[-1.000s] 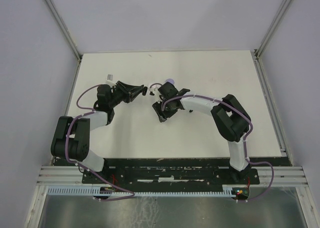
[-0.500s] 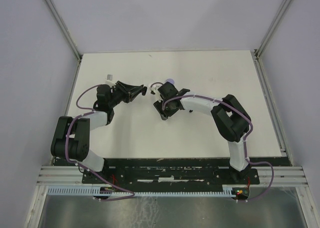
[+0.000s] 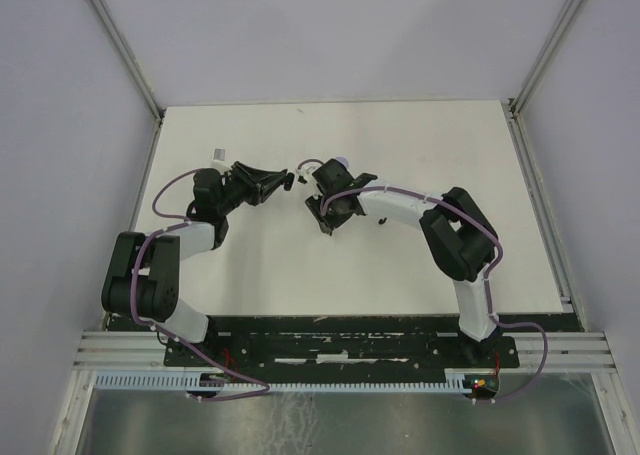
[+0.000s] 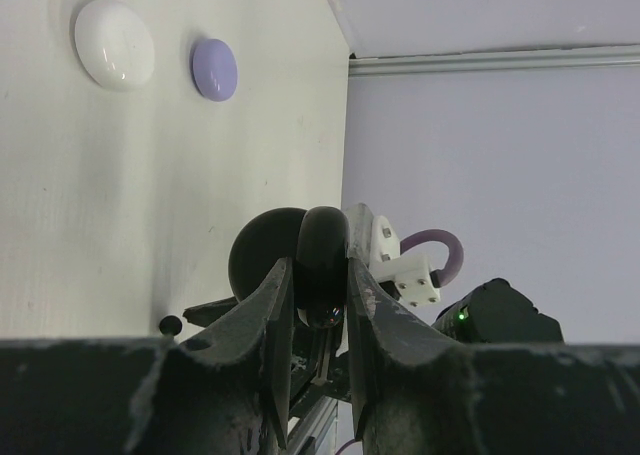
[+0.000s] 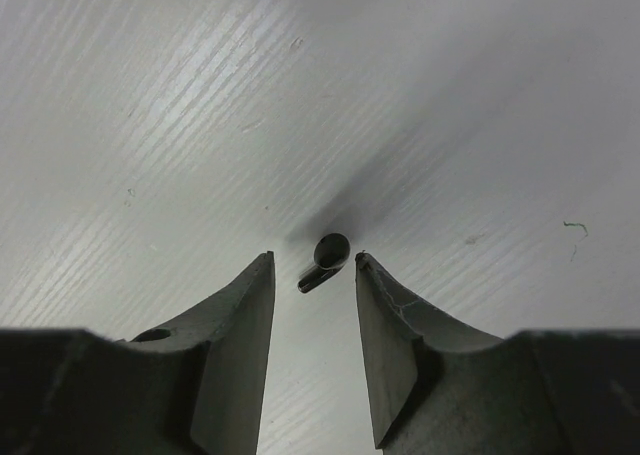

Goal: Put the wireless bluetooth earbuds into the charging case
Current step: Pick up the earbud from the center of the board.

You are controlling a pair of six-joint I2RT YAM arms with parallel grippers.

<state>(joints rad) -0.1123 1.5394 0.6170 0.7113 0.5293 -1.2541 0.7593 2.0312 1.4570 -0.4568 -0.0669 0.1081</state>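
My left gripper (image 4: 318, 270) is shut on an open black charging case (image 4: 322, 237) and holds it off the table; it also shows in the top view (image 3: 288, 181). My right gripper (image 5: 312, 263) is open and points down at the table. A tiny black earbud (image 5: 326, 255) with a short stem lies on the table between its fingertips, apart from both. In the top view this gripper (image 3: 320, 219) sits just right of the left one. Another small black earbud (image 4: 171, 325) lies on the table beside my right forearm.
A white puck (image 4: 113, 43) and a pale lilac puck (image 4: 214, 69) lie on the white table beyond the case. The lilac puck (image 3: 341, 162) sits just behind the right wrist in the top view. Grey walls enclose the table.
My right gripper has shifted a little forward, away from me. The left arm and the case have stayed still.
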